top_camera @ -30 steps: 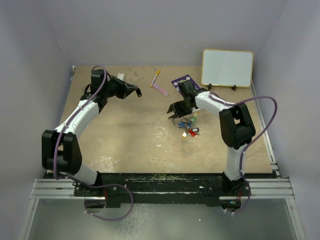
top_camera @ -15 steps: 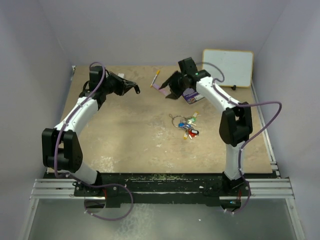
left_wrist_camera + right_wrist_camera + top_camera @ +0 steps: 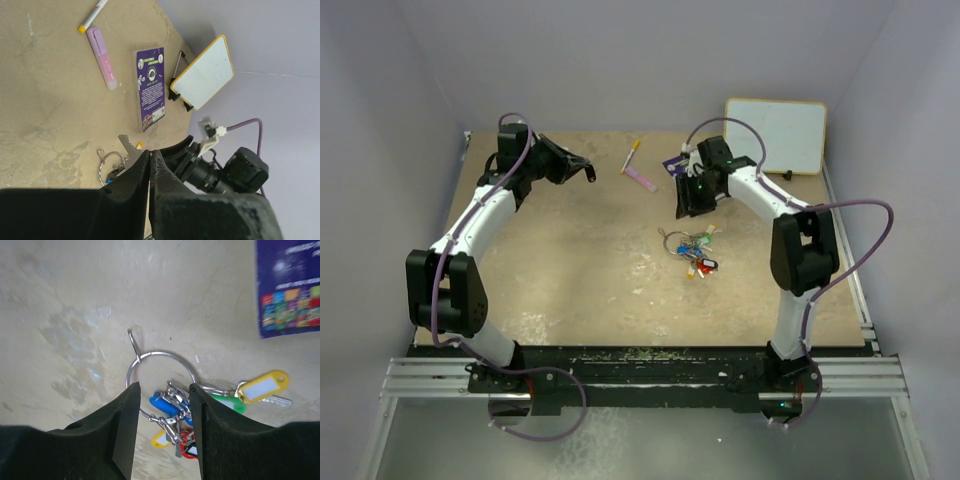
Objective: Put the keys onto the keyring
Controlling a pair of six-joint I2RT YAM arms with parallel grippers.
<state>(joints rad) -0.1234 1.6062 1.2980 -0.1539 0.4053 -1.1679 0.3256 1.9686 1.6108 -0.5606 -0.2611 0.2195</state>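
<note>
The keyring, a thin silvery wire loop, lies flat on the tan table with the keys bunched on it: blue, green, yellow and red tags. From above, the bunch sits right of centre. My right gripper hovers over the ring, open, with nothing between its fingers; it hangs just behind the keys. My left gripper is shut and empty at the back left, far from the keys. In its own view the tips meet, with the keyring beyond.
A purple card lies behind the keys, with a pink highlighter and a yellow-capped pen to its left. A small whiteboard stands on an easel at the back right. Grey walls close in the table.
The right gripper lifted off the keys, swung back toward the purple card, then came forward again over the keyring with its jaws wider. The left arm drew back slightly.
</note>
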